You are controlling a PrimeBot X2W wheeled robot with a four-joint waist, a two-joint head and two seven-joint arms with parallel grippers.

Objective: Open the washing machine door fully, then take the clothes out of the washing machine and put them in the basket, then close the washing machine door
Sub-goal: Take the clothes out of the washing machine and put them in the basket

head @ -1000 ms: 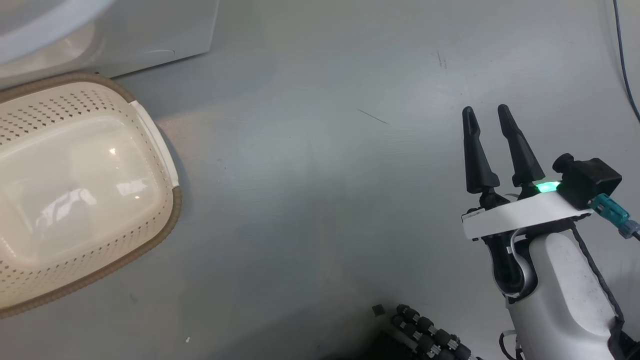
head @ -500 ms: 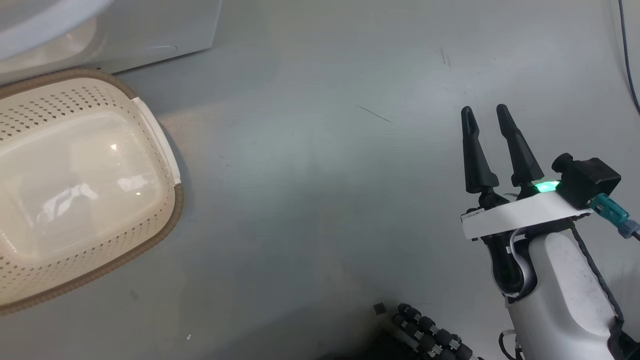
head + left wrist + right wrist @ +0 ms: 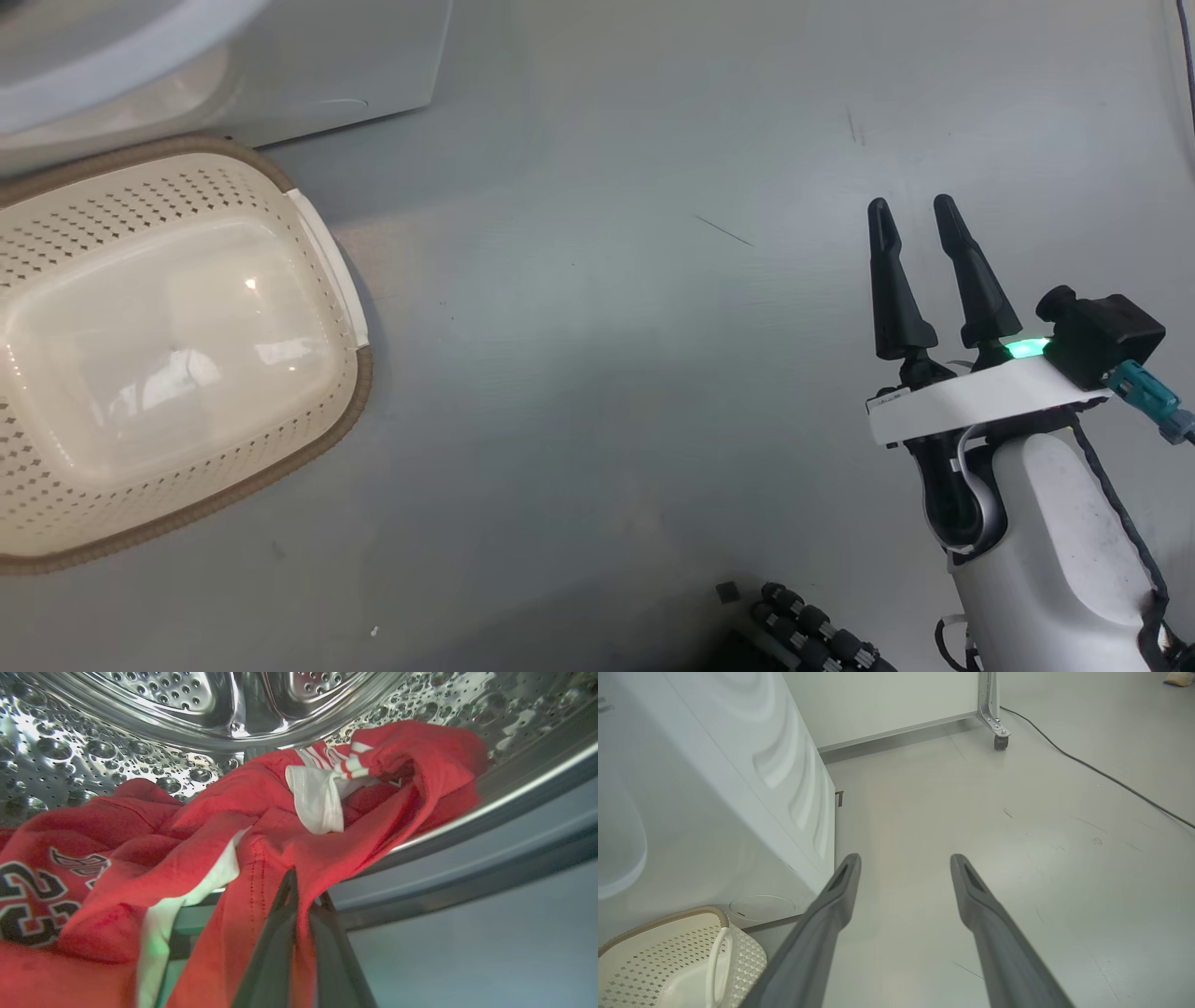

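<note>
Closest in the left wrist view, the left gripper [image 3: 304, 890] is closed tight on a fold of the red clothes [image 3: 261, 812], its two fingers pressed together with cloth draped over them. The clothes lie heaped in the steel drum [image 3: 163, 690] and spill over its front lip. A jersey numbered "23" is cut off at the left edge, and a white-trimmed piece with red stripes lies further back. How many garments make up the heap cannot be told. A grey band, probably the gasket [image 3: 467, 858], curves beyond the lip.

In the head view the right gripper [image 3: 911, 207] hangs over the grey floor [image 3: 597, 373], its two fingers parted and holding nothing. One basket [image 3: 345, 411] stands on the floor at the washer's [image 3: 355, 56] foot, its glossy bottom bare. One white handle [image 3: 327, 261] shows, and the basket's left side is cut off. A pale curved shape above it is part of the washer's round front, cropped by the picture's edge.

In the right wrist view the right gripper [image 3: 906, 858] spreads wide, with the basket [image 3: 668, 917] at the corner of the washer [image 3: 714, 788]. Farther off are one caster [image 3: 999, 742] and one cable [image 3: 1087, 767] across the floor.
</note>
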